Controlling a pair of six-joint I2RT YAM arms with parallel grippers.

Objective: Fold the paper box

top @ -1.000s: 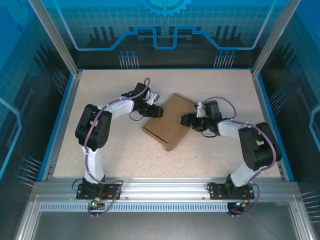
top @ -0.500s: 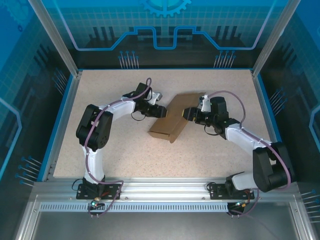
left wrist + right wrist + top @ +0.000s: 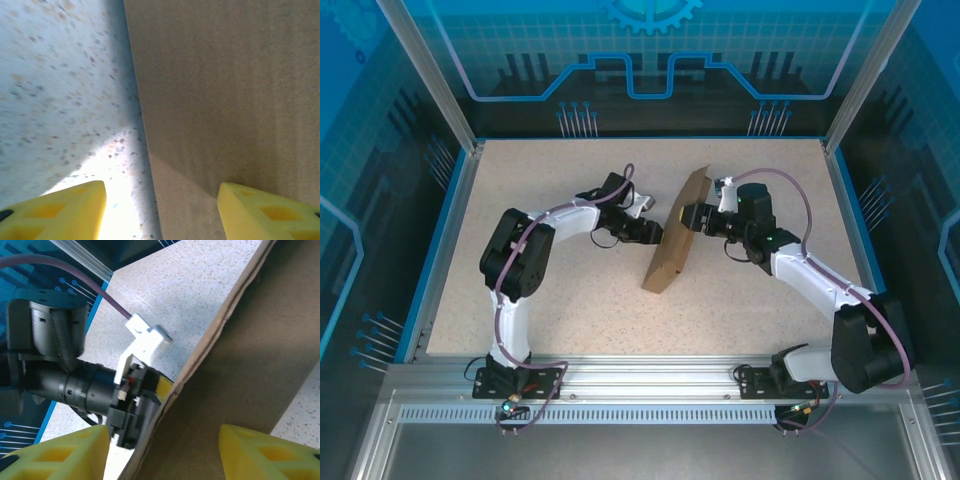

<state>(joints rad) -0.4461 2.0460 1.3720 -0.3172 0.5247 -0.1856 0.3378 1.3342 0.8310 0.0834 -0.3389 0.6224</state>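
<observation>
Presently the paper box (image 3: 672,248) stands on edge between the left fingers (image 3: 55,210) and right fingers (image 3: 270,450); both pairs are spread apart, flanking opposite faces, likely to steady it.

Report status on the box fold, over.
Left claw open at paper box face. Right claw open, straddling a box edge. Box stands on edge between them. No obstruction.

Plain brown cardboard paper box (image 3: 675,232) was uniform tan, unprinted. Flat stone-look tabletop (image 3: 570,290) was beige with fine dark and orange speckle, rimmed in blue. Left gripper (image 3: 162,210) fingers (image 3: 55,212) and right gripper (image 3: 162,450) fingers (image 3: 270,452) were bright yellow. Thin round cable (image 3: 95,279) was purple.
</observation>
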